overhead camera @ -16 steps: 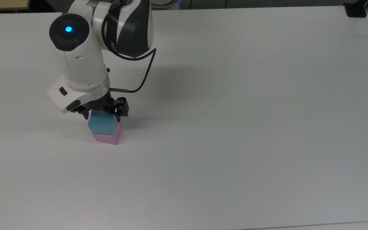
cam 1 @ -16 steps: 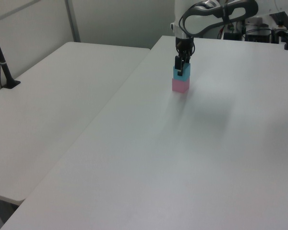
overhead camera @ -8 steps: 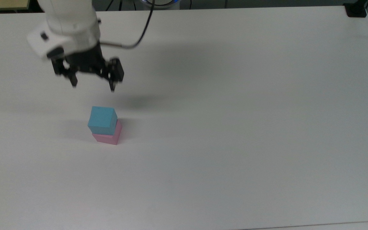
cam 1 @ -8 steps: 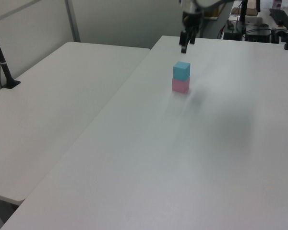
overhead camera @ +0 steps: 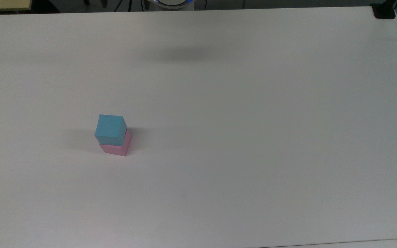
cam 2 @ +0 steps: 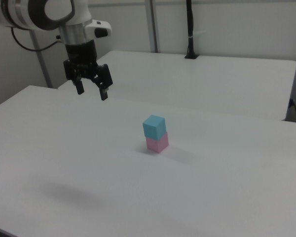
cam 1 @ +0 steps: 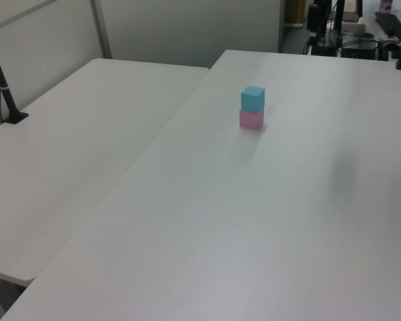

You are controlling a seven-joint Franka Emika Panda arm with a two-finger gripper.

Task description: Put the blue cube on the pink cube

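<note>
The blue cube (overhead camera: 110,129) sits on the pink cube (overhead camera: 119,147), both on the white bench (overhead camera: 253,120), toward the top view's left. Stack reads as done.

The tool (cam 2: 90,91) hangs in the air well apart from the stack, up toward the right view's left, fingers spread apart w/ nothing between them.

Risks from here, as a guess: the top cube isn't perfectly squared on the bottom one. In the top view a strip of pink shows along the top view's right side, though part of that may be camera angle. In the left view and right view the two look near flush, so overlap seems good & a topple unlikely unless the bench gets bumped or the arm sweeps back low through the stack. The tool is high & off to the side, so that chance looks small.

Orientation: cubes, so no real long axis. Blue one sits flat, top face level, turned a bit about the vertical vs. the bench edges, roughly matching the pink one's turn.
</note>
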